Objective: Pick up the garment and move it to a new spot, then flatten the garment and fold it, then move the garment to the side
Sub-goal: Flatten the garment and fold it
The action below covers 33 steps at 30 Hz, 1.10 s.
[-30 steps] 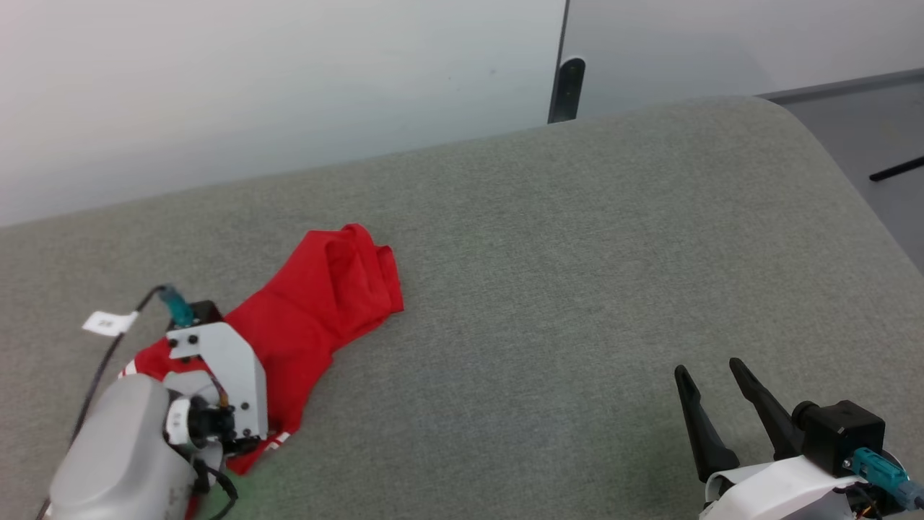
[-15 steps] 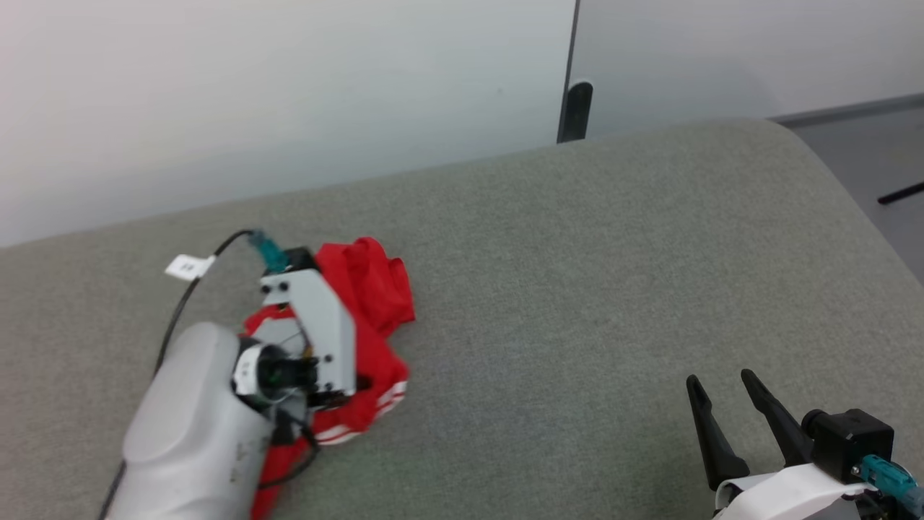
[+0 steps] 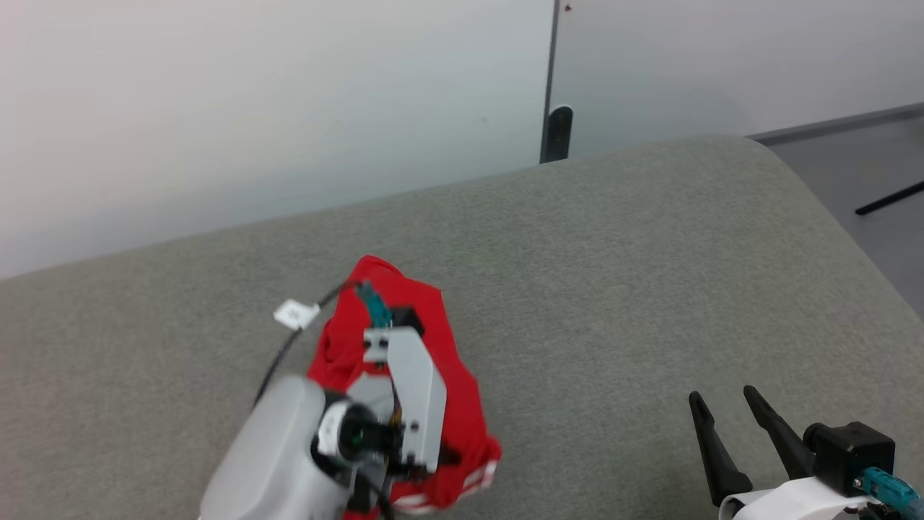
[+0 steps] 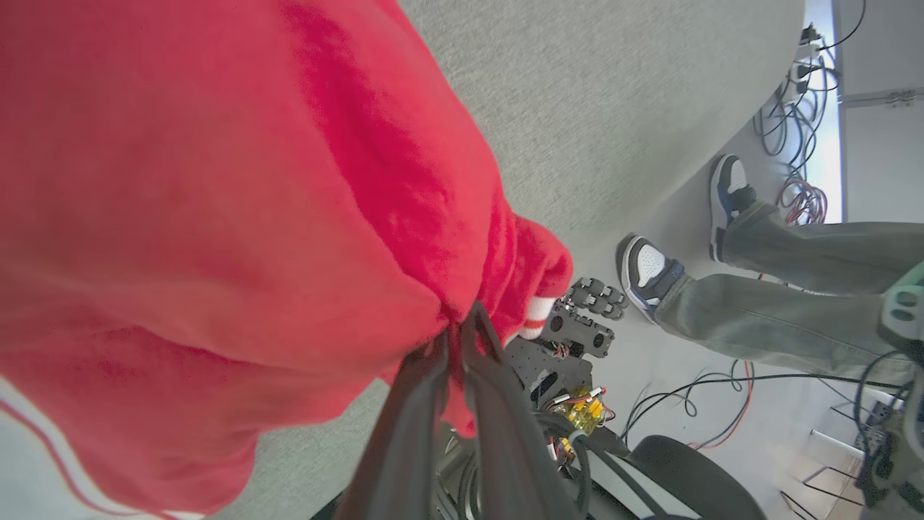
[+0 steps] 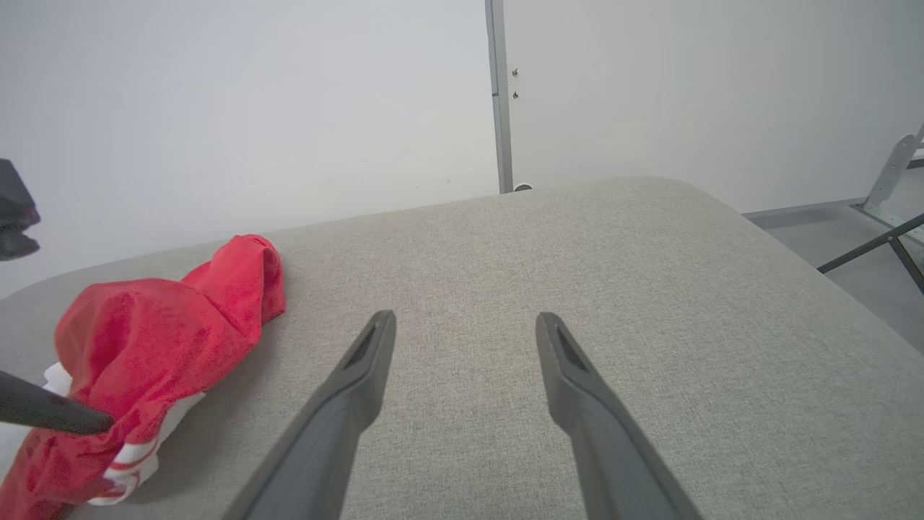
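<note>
The garment (image 3: 462,404) is a bunched red shirt with white striped trim, hanging from my left gripper over the grey padded table (image 3: 613,289). In the left wrist view my left gripper (image 4: 462,323) is shut, its dark fingers pinching a fold of the red garment (image 4: 238,188), which drapes across that view. The right wrist view shows the garment (image 5: 159,339) at the left, partly raised, its lower end touching the table. My right gripper (image 3: 723,396) is open at the lower right with nothing in it, fingers spread over bare table (image 5: 465,318).
A white wall runs behind the table, with a dark post (image 3: 556,133) at its far edge. The table's right edge curves down to the floor. Beyond the near edge stand a person's legs and shoes (image 4: 722,274), cables and robot base parts.
My left gripper has shut on the garment and carried it up and to the right, toward the table's middle. The head camera has shifted. The right gripper has stayed open in place.
</note>
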### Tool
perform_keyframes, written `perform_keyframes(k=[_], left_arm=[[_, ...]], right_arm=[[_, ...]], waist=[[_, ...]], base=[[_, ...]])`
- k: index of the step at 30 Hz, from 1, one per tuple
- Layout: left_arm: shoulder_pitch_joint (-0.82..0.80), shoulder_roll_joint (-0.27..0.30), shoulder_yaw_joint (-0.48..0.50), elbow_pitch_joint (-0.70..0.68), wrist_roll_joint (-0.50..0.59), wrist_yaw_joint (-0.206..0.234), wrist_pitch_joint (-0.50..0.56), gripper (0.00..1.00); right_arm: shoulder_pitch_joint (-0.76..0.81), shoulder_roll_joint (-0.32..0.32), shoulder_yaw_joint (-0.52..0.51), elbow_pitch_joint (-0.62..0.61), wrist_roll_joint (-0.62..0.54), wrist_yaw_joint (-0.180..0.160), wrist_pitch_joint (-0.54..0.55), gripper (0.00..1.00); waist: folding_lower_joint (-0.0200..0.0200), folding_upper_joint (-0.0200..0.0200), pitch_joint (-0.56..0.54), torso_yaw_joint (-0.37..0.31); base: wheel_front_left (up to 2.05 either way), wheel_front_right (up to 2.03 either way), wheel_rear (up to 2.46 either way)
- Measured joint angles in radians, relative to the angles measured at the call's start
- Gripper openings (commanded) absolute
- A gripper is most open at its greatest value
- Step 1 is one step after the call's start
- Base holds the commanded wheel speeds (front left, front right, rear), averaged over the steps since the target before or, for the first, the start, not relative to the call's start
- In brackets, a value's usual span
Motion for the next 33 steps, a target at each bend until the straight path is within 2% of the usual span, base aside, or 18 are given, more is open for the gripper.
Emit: perform_keyframes(k=[4,5,7,8,9,14,18,22,28,33], left_arm=[[0.048,0.018,-0.020,0.028,0.028,-0.001,-0.024,0.00],[0.057,0.026,-0.024,0.038,0.039,-0.006,-0.045,0.13],[0.060,0.043,-0.026,0.062,0.059,-0.011,-0.073,0.31],[0.059,0.055,-0.032,0.071,0.073,-0.018,-0.087,0.83],[0.057,0.065,-0.035,0.077,0.091,-0.023,-0.111,1.00],[0.027,0.077,-0.043,0.091,0.099,-0.037,-0.108,1.00],[-0.018,0.105,-0.048,0.051,0.109,-0.047,-0.090,1.00],[-0.085,0.116,-0.038,0.022,0.130,-0.047,-0.121,1.00],[-0.169,0.141,-0.021,0.082,0.174,-0.058,-0.218,1.00],[-0.206,0.151,-0.023,0.170,0.181,-0.071,-0.233,1.00]], right_arm=[[0.001,0.000,0.005,0.004,0.013,0.000,-0.002,1.00],[0.001,0.000,0.008,0.007,0.016,0.000,-0.004,1.00],[0.001,0.000,0.012,0.014,0.020,0.000,-0.007,1.00],[0.001,0.000,0.012,0.019,0.021,0.000,-0.009,1.00],[0.001,0.000,0.012,0.023,0.022,0.000,-0.010,1.00],[0.008,0.001,0.008,0.026,0.013,0.000,-0.019,1.00],[0.019,0.001,0.001,0.018,0.010,0.000,-0.020,1.00],[0.019,0.000,0.010,0.013,0.007,0.000,-0.020,1.00],[0.009,0.001,0.041,0.002,0.011,0.000,-0.024,1.00],[0.006,0.001,0.060,-0.002,0.018,0.000,-0.031,1.00]], waist=[[0.0000,0.0000,0.008,-0.018],[0.0000,0.0000,0.011,-0.021],[0.0000,0.0000,0.016,-0.027],[0.0000,0.0000,0.017,-0.028],[0.0000,0.0000,0.018,-0.028],[0.0000,0.0000,0.004,-0.012],[0.0000,0.0000,-0.011,0.008],[0.0000,0.0000,-0.017,0.014],[0.0000,0.0000,-0.004,-0.018],[0.0000,0.0000,0.029,-0.069]], base=[[0.00,0.00,0.00],[0.00,0.00,0.00],[0.00,0.00,0.00],[0.00,0.00,0.00],[0.00,0.00,0.00],[0.00,0.00,0.00],[0.00,0.00,0.00],[0.00,0.00,0.00],[0.00,0.00,0.00],[0.00,0.00,0.00]])
